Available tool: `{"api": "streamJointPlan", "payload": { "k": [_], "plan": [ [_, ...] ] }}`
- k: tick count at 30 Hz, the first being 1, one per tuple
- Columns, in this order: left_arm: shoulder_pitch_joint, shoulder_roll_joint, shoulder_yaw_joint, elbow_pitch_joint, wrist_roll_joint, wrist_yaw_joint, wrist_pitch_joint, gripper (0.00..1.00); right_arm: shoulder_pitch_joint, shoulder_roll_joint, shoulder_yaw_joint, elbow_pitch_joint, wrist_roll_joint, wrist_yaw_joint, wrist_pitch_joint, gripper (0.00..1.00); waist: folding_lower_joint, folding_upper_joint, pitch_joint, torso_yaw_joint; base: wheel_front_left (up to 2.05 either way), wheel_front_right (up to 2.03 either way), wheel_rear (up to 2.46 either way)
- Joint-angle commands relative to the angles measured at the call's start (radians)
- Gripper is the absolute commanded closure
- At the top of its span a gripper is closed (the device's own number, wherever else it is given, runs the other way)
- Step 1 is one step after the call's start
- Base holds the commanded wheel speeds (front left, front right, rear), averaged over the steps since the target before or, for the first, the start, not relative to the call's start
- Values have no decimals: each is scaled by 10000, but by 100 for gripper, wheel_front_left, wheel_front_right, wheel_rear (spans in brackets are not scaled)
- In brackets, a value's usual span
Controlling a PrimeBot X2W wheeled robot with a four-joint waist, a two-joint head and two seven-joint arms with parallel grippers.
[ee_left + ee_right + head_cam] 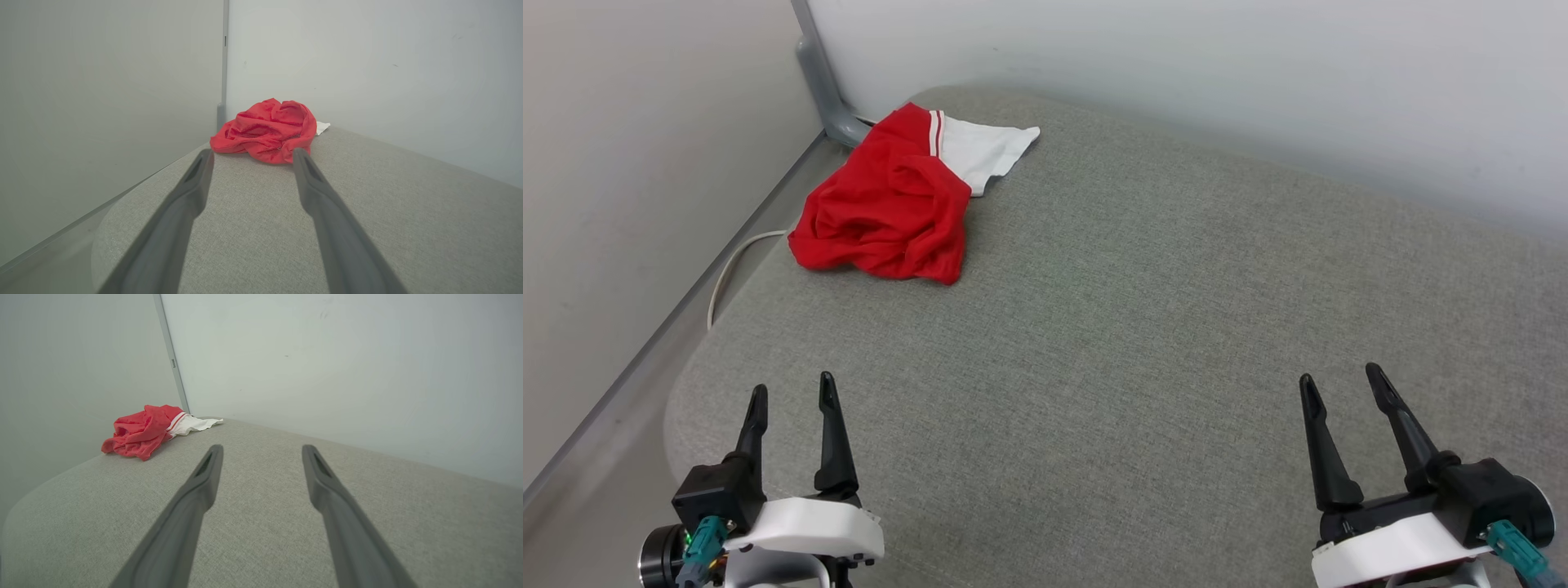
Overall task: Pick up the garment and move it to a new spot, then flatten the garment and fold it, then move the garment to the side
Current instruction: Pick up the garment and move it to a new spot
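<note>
Grey fabric surface (1143, 327) in a pale-walled corner
Crumpled garment (886, 204) at far left; left gripper (792, 392) and right gripper (1339, 380) both spread, empty.

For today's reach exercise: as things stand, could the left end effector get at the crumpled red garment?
Probably yes. The left end effector stands open, aimed at the garment, with bare grey cushion between; nothing blocks it, though it lies far off.

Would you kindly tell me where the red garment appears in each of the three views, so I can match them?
Head view: the garment lies upper left, at the far corner of the cushion.
Left wrist view: the garment sits centre, slightly above the middle.
Right wrist view: the garment sits left of centre.
Shared landmark: the grey corner post standing right behind it.
</note>
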Motion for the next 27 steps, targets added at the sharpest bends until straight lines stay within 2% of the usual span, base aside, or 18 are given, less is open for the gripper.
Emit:
{"api": "streamJointPlan", "payload": {
  "k": [1,6,14,19,21,27],
  "plan": [
    [70,16,22,9,-44,-16,-28,0,-33,6,17,-45,-5,-7,-25,0,0,0,13,-9,0,0,0],
    [-392,18,395,125,-289,3,-28,0,-168,6,89,-70,-120,-7,-25,0,0,0,139,-127,0,0,0],
    [-2221,53,1542,410,38,-835,-26,0,-479,4,88,-272,-555,-7,-25,0,0,0,857,-554,0,0,0],
    [-3841,499,2296,897,254,-1381,-26,0,-849,3,120,-509,-950,-7,-25,0,0,0,1610,-947,0,0,0],
    [-4460,845,2513,1134,383,-1594,-28,0,-1007,3,153,-616,-1107,-7,-26,0,0,0,1924,-1122,0,0,0],
    [-5993,1505,2683,1686,524,-1905,-26,0,-1422,-128,67,-1064,-1356,-7,-25,0,0,0,2721,-1478,0,0,0]
  ]
}}
